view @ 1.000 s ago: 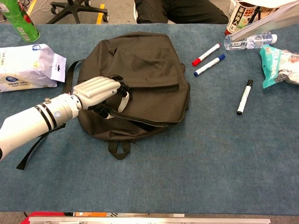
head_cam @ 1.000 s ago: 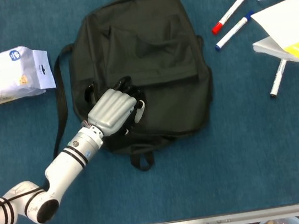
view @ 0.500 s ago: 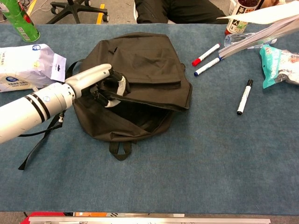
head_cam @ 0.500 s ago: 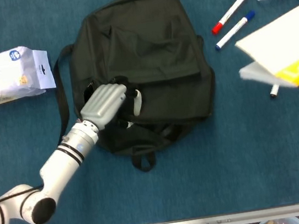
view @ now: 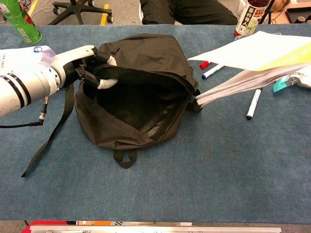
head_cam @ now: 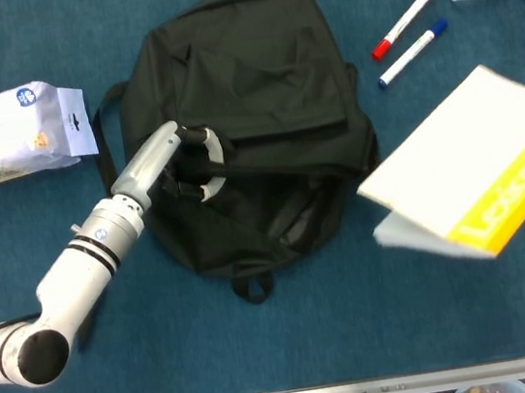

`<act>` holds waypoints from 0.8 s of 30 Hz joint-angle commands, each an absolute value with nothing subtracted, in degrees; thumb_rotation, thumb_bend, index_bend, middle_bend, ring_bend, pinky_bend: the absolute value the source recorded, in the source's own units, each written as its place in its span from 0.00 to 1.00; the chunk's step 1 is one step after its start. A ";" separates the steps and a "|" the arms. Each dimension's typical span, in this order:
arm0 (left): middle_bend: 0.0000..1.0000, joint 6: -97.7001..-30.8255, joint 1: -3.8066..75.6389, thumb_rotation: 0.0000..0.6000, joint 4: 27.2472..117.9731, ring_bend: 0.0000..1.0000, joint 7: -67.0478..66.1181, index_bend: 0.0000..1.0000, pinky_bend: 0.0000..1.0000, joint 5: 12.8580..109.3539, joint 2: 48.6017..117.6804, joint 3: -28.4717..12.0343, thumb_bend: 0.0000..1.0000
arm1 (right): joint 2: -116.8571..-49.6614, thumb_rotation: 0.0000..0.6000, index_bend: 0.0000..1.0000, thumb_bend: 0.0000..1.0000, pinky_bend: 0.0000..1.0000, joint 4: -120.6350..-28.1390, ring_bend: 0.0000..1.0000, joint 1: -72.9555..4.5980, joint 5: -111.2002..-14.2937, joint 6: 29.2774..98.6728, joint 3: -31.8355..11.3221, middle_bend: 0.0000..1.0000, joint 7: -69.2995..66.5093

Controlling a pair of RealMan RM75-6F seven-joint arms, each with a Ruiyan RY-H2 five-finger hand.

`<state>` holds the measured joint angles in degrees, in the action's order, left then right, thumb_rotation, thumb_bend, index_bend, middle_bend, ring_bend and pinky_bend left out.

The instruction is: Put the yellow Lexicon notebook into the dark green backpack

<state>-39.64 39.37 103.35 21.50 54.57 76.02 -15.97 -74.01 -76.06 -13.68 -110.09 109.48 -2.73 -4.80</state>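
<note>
Left hand grips upper lip of the dark green backpack, mouth lifted open. Yellow notebook just beside opening, tilted; right hand out of view.

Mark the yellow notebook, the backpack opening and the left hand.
yellow notebook (head_cam: 497, 198): head view, yellow cover strip.
backpack (view: 133, 104): chest view, inside the held-open mouth.
left hand (head_cam: 163, 152): head view, back of the hand gripping the flap.

My left arm extends forward from the lower left, forearm raised off the table. My left hand has its fingers curled around the upper edge of the backpack opening, gripping it. My right hand does not show.
</note>
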 commanded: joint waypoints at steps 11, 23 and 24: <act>0.40 -36.98 41.53 1.00 106.20 0.29 25.44 0.63 0.15 45.03 73.91 -19.05 0.38 | -79.47 1.00 0.90 0.37 0.74 -78.10 0.69 -16.37 -115.90 105.50 -0.11 0.77 -5.59; 0.40 -37.22 43.89 1.00 107.56 0.29 24.14 0.63 0.15 39.89 72.89 -19.36 0.38 | -88.48 1.00 0.90 0.37 0.74 -75.00 0.69 -22.41 -117.85 97.94 -0.96 0.77 -4.30; 0.39 -37.25 43.98 1.00 107.61 0.29 24.07 0.63 0.15 39.66 72.77 -19.35 0.38 | -89.26 1.00 0.90 0.37 0.74 -74.42 0.69 -22.96 -117.84 97.46 -1.21 0.77 -4.18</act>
<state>-37.22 43.90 107.53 24.14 39.74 72.86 -19.34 -88.34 -75.19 -22.14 -117.76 98.26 -0.83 -4.40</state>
